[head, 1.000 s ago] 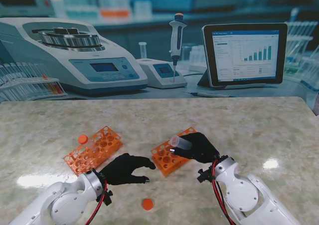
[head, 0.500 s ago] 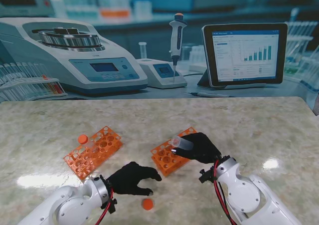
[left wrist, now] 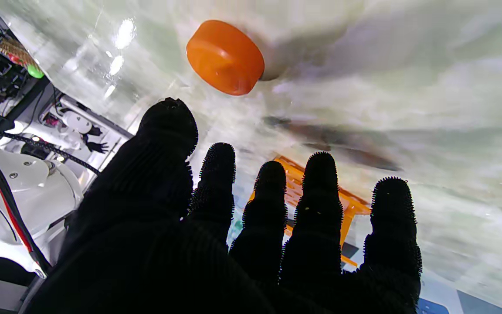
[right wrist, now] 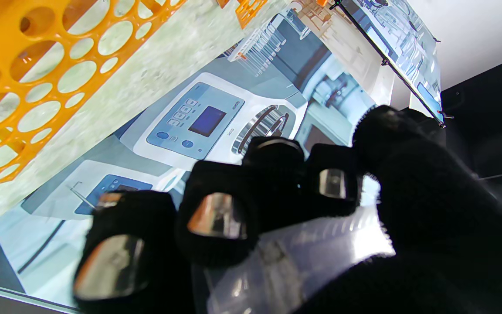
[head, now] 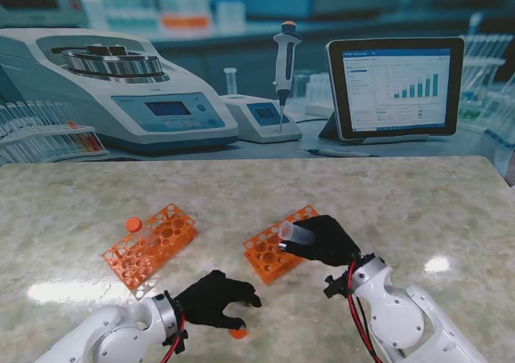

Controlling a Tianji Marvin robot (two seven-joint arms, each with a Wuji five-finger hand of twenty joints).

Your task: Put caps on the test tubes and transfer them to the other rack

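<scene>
Right now my right hand [head: 326, 240] is gripping a clear test tube [head: 295, 233], fingers wrapped around its body, holding it tilted above the right rack [head: 269, 254] with its open mouth pointing toward my left. Through the right wrist camera the tube [right wrist: 294, 257] is lying across my palm, pinned under curled fingers [right wrist: 218, 218], and the orange rack [right wrist: 24, 83] with its rows of round holes is showing beyond them.

My left hand [head: 211, 299] is reaching over the table [head: 402, 194] close to me, palm down, fingers spread and holding nothing. Its fingertips are sitting at an orange cap [head: 238, 332] that is lying on the marble, partly hidden by them in the stand view. From the left wrist camera the cap [left wrist: 225, 57] is resting flat on the table beyond my fingertips [left wrist: 218, 161], apart from them, so no finger is closing on it there.

Farther from me on the left, the second orange rack [head: 151, 244] is lying on the table with another orange cap [head: 133, 224] on a tube standing in it. The right rack is not showing a tube standing in it.
</scene>
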